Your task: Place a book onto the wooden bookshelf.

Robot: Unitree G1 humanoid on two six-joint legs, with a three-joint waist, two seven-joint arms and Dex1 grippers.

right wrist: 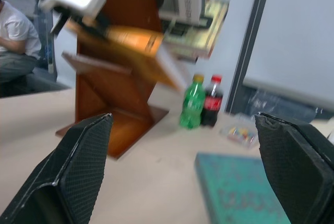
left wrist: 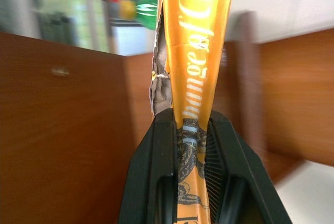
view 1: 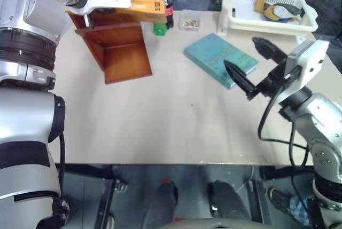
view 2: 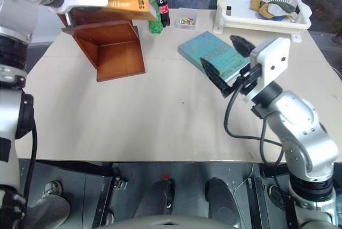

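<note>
The orange-yellow book (view 1: 145, 7) is held off the table, level, at the upper part of the wooden bookshelf (view 1: 122, 50), which stands at the table's far left. My left gripper (left wrist: 190, 143) is shut on the book (left wrist: 197, 51); its black fingers (left wrist: 151, 166) clamp the lower end of the spine, with reddish-brown shelf boards (left wrist: 68, 130) close on both sides. My right gripper (view 1: 239, 51) hovers open and empty above the teal-green book. In the right wrist view the fingers (right wrist: 78, 172) stand wide apart, with the shelf (right wrist: 122, 104) and book (right wrist: 136, 38) beyond.
A teal-green book (view 1: 214, 55) lies flat on the table right of centre. A green bottle (right wrist: 193, 104) and a cola bottle (right wrist: 212, 101) stand just right of the shelf, beside a small clear box (view 1: 189, 22). A white plastic basket (view 1: 241, 22) sits far right. A person (right wrist: 13, 36) sits beyond the table.
</note>
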